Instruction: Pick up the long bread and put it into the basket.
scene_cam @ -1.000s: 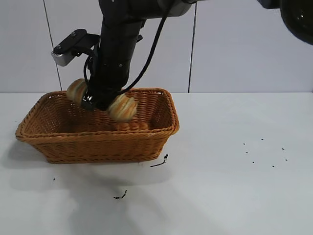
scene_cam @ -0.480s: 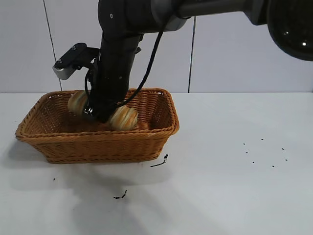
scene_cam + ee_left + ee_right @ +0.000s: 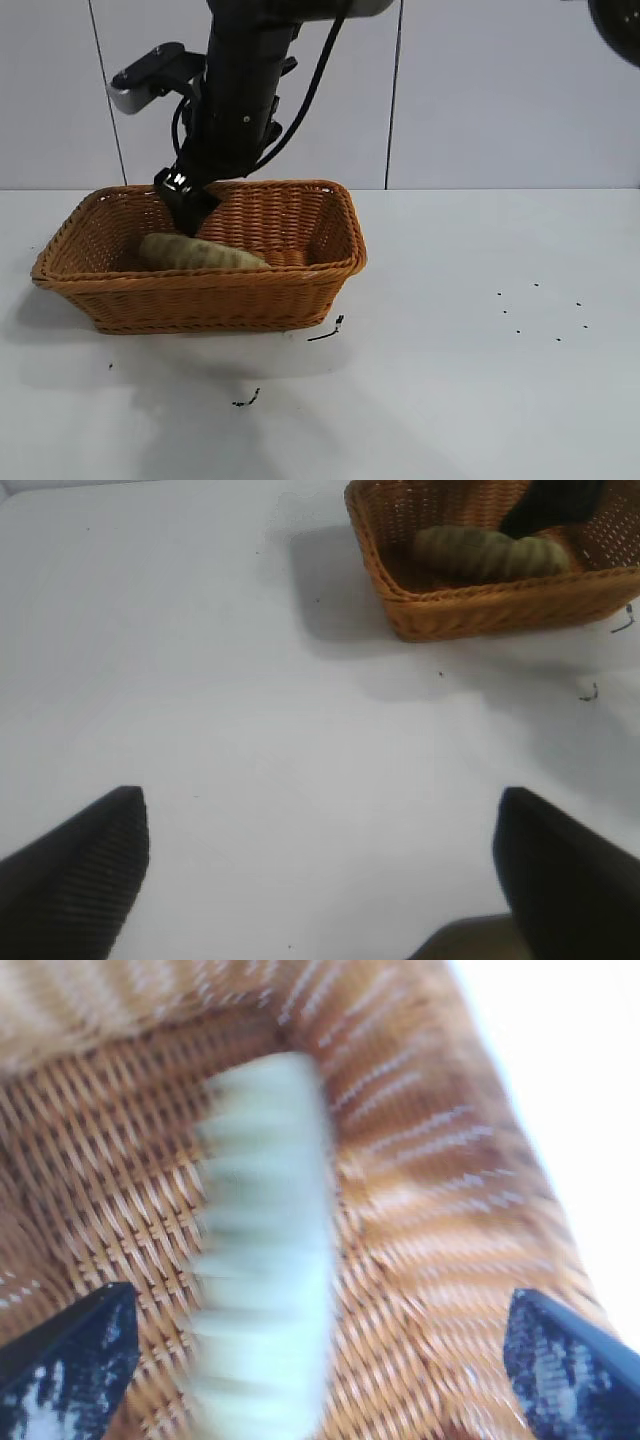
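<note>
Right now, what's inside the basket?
The long bread lies on the floor of the basket, released. The open right end effector hangs just above it. The near wall hides the bread's underside.

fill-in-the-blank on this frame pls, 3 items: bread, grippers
1. The long bread lies inside the ____.
2. The right gripper above the loaf is ____, holding nothing.
3. The left gripper hangs over bare ____, apart from the basket.

Missing words: basket; open; table

Right gripper [image 3: 188, 205] points straight down, fingers spread and empty; left gripper [image 3: 320, 865] hangs open, angled downward.
</note>
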You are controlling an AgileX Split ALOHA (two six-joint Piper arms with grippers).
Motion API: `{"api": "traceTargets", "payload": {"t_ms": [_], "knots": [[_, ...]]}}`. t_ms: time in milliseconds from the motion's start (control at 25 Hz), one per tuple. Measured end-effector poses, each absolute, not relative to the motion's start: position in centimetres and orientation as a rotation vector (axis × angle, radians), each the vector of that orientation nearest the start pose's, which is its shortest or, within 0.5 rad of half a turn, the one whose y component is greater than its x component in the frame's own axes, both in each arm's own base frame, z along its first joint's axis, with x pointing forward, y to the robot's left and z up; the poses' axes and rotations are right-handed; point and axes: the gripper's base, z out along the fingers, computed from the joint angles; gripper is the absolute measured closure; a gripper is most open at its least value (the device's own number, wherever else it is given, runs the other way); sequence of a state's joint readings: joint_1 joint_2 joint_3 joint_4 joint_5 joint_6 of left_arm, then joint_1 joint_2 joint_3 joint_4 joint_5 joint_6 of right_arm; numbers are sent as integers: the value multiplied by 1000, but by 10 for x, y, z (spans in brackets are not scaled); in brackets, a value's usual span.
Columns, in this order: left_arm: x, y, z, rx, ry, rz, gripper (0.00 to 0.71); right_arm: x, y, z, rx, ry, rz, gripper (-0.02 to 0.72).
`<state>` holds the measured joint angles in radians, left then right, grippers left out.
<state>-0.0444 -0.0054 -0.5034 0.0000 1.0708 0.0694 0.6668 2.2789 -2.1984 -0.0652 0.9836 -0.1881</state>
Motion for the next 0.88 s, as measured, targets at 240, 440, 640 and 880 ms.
{"api": "traceTargets", "payload": {"t_ms": [240,440,640,880], "knots": [[-7,0,277,116,2042,16,14,431,258,267,-714,2541,115,10],[-7,0,277,116,2042,16,14,459,192,265,-420,2669,76,10],[-7,0,277,116,2042,16,14,474,139,263,-275,2719,34,10],[-7,0,277,116,2042,16,14,490,57,263,-70,2745,-27,10]]}}
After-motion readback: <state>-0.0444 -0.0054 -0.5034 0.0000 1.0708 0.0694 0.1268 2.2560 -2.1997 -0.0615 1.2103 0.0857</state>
